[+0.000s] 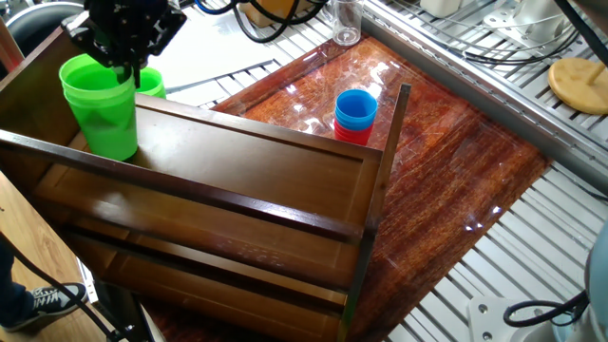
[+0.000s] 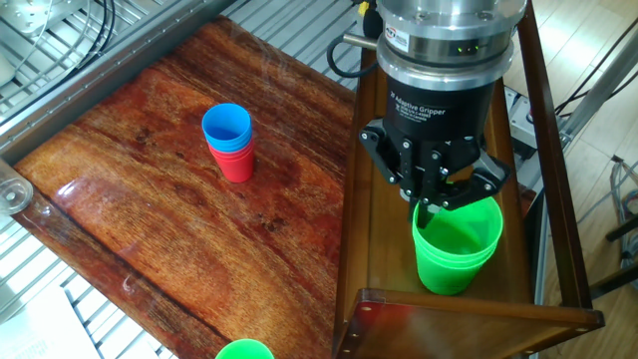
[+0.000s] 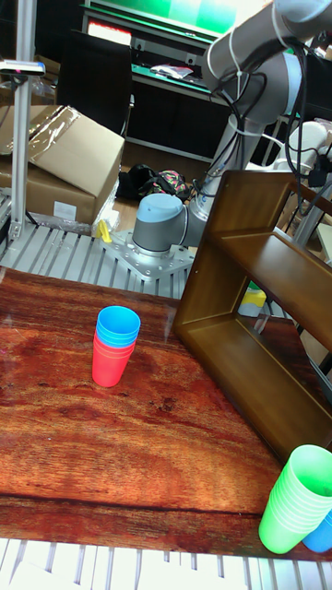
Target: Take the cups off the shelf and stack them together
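Observation:
A bright green cup [image 1: 100,114] [image 2: 454,254] stands upright on the top board of the dark brown shelf [image 1: 266,180] [image 2: 384,239] [image 3: 235,277]. My gripper [image 1: 128,68] [image 2: 429,204] comes down from above and is shut on the cup's rim, on the side toward the tabletop. The blue cup [image 1: 356,103] [image 2: 227,125] [image 3: 118,327] sits nested in the red cup [image 1: 351,135] [image 2: 237,165] [image 3: 109,367] on the glossy tabletop, well apart from the shelf. In the tall fixed view the gripper and the shelf's green cup are out of frame.
A tall stack of green cups [image 1: 152,85] [image 2: 244,349] [image 3: 295,498] stands off the shelf near the table's edge. A glass mug [image 1: 347,24] and a round wooden disc [image 1: 578,84] rest on the metal slats beyond the tabletop. Cardboard boxes [image 3: 65,166] lie on the floor.

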Available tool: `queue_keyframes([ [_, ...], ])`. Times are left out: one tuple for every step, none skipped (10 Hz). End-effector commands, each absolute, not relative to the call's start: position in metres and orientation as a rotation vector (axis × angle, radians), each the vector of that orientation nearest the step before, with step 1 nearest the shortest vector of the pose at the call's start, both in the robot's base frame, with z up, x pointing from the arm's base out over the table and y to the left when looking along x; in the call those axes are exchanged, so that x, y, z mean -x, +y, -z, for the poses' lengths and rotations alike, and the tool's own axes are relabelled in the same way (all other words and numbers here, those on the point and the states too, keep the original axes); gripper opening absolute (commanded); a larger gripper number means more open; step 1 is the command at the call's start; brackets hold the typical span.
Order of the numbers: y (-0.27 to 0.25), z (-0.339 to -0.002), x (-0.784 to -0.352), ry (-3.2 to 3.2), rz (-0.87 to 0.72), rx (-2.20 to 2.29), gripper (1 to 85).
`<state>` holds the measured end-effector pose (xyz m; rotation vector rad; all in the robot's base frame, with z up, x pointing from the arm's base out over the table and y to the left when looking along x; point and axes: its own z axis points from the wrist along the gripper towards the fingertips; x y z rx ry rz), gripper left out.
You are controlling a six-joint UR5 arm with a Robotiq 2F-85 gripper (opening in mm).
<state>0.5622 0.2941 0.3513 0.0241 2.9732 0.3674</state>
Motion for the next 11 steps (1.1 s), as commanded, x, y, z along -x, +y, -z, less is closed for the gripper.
queue_keyframes([
  [0.293,-0.359,-0.554,2.998,-0.373,-0.015,1.3],
  [0.289,-0.363,-0.551,3.012,-0.361,0.025,1.3],
  [0.284,-0.375,-0.544,3.041,-0.356,0.090,1.3],
  [0.272,-0.387,-0.541,3.059,-0.310,0.184,1.3],
  [0.255,-0.398,-0.539,3.063,-0.237,0.303,1.3],
  [0.244,-0.409,-0.536,3.067,-0.198,0.401,1.3],
  [0.219,-0.417,-0.535,3.056,-0.086,0.560,1.3],
  [0.201,-0.420,-0.536,3.036,-0.011,0.678,1.3],
  [0.186,-0.422,-0.540,3.002,0.058,0.784,1.3],
  [0.164,-0.422,-0.548,2.944,0.164,0.906,1.3],
  [0.149,-0.419,-0.549,2.892,0.217,1.029,1.3],
])
